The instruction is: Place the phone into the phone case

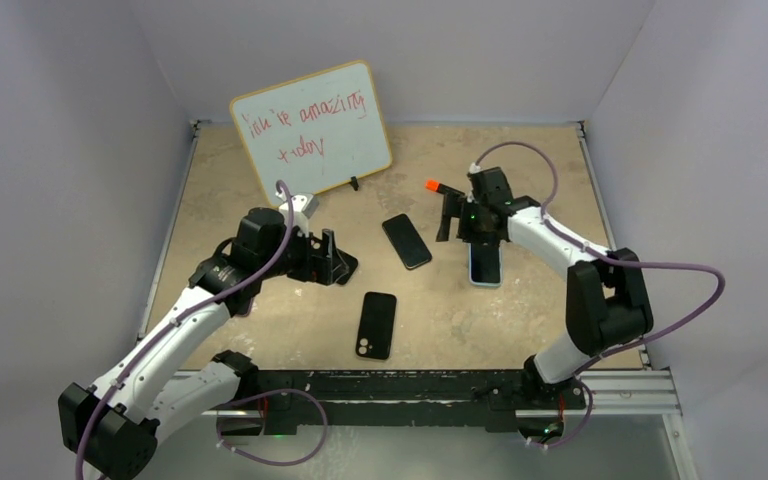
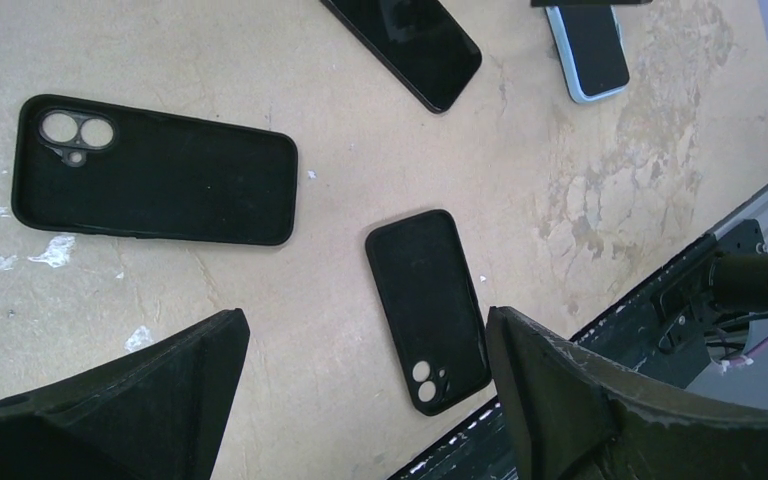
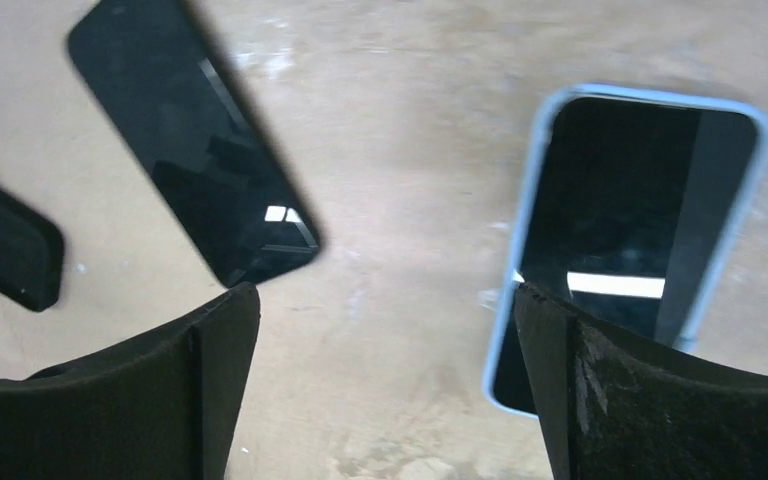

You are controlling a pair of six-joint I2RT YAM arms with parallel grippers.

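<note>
A bare black phone [image 1: 406, 241] lies screen up at mid-table, also seen in the right wrist view [image 3: 190, 140]. To its right lies a phone in a light blue phone case [image 1: 484, 265], screen up [image 3: 640, 220]. My right gripper [image 1: 457, 224] hovers open above the table between these two, nothing between its fingers [image 3: 385, 385]. One empty black phone case [image 1: 377, 325] lies near the front edge. Another black case [image 2: 155, 170] lies below my left gripper [image 1: 330, 257], which is open and empty [image 2: 365, 395].
A small whiteboard [image 1: 312, 128] with red writing stands at the back left. An orange-tipped marker [image 1: 436, 186] lies beside the right wrist. The black front rail [image 1: 410, 385] bounds the table, with grey walls on the other three sides.
</note>
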